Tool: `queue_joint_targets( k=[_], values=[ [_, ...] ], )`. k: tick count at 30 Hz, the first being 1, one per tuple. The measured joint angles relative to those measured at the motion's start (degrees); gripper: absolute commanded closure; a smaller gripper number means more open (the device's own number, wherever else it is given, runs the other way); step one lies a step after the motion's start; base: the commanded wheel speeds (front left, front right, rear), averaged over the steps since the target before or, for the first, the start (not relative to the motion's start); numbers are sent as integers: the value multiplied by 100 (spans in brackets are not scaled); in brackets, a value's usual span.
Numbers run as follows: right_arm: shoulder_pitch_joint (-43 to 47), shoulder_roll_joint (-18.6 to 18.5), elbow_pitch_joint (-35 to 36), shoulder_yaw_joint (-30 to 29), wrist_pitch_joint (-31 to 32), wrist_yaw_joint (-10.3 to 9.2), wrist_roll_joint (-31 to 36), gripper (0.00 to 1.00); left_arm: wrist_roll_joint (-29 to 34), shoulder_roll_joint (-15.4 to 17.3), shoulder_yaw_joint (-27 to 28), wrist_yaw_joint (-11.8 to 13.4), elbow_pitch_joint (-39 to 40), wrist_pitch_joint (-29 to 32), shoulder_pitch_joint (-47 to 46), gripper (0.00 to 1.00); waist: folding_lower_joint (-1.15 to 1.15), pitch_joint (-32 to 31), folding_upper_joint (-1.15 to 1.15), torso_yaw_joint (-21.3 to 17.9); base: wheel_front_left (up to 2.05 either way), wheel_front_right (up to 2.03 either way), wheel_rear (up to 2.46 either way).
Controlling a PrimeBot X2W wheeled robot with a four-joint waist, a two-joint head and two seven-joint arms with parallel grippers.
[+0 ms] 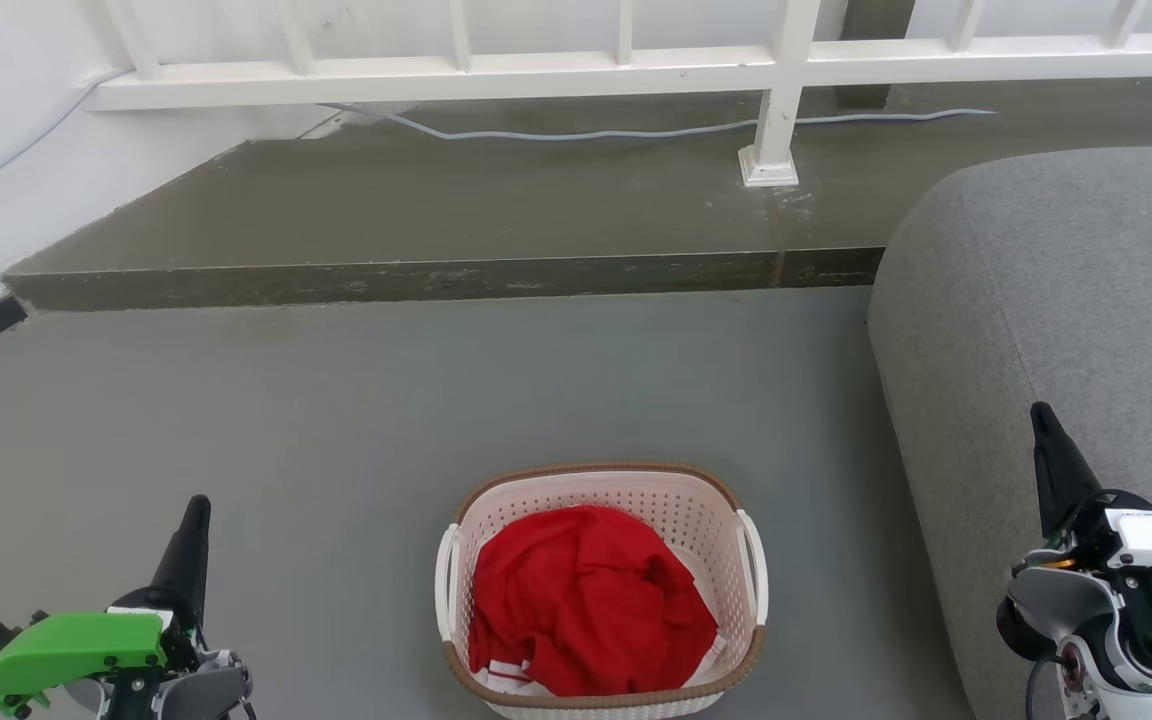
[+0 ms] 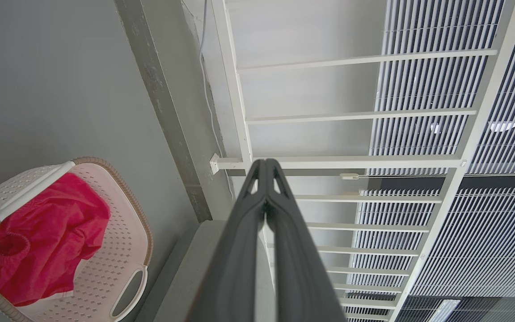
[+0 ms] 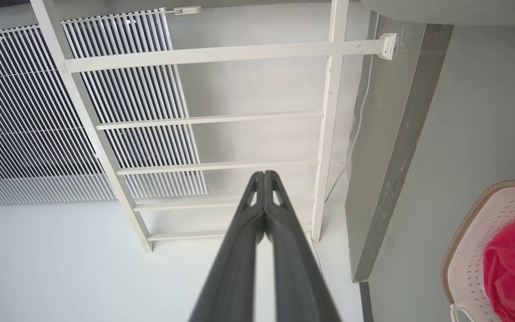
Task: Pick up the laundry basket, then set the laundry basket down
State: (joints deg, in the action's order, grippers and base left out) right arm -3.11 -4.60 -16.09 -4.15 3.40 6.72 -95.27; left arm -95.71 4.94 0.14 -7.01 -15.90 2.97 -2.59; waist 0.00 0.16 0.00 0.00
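Laundry basket [image 1: 626,497], cream-white perforated plastic with brown woven rim, stands on the grey floor [image 1: 336,420], red cloth [image 1: 586,600] inside. Left gripper [image 1: 196,510] and right gripper [image 1: 1041,415] flank it, both pinched closed, empty, clear of its handles [image 1: 754,565]: fits awaiting a lift or freshly set down.

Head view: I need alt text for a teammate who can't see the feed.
A cream laundry basket with a brown rim sits on the grey floor at bottom centre, holding a red garment. The left claw and right claw flank it without touching, a grey sofa at right.
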Motion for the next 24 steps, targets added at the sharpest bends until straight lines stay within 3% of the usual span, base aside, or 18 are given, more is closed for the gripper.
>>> queue_joint_targets(
  k=[24],
  values=[
    [0,7,4,-16,1,0,0,100,2,-7,15,0,5,1,-1,100,0,0,0,0,0,0,0]
  ],
)
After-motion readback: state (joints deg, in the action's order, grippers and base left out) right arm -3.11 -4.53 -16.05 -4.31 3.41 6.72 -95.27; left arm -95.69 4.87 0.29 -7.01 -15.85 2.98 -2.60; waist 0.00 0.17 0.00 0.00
